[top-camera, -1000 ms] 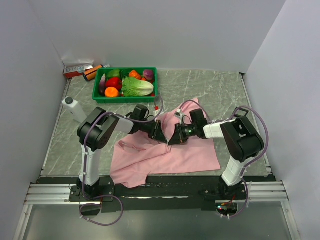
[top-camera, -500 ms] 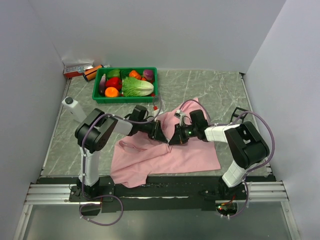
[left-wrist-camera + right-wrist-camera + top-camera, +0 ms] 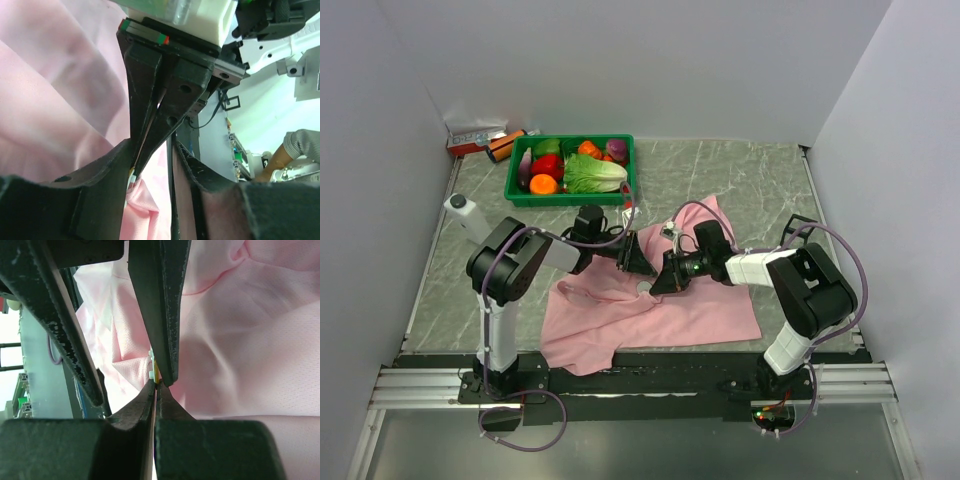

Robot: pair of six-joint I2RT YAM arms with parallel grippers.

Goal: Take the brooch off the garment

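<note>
Left gripper [image 3: 646,266] has risen over the garment's [image 3: 705,312] middle, fingers parted, empty. Right gripper [image 3: 658,284] stays pinched on the brooch [image 3: 153,369] mid-garment.

A robotics lab cell. Plain white panels [image 3: 620,60] box in a marble-look table [image 3: 740,180], an aluminium rail [image 3: 420,385] along its near edge.

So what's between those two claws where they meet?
A white and yellow piece, likely the brooch, on the garment, between left gripper and right gripper; the right wrist view shows it.
</note>
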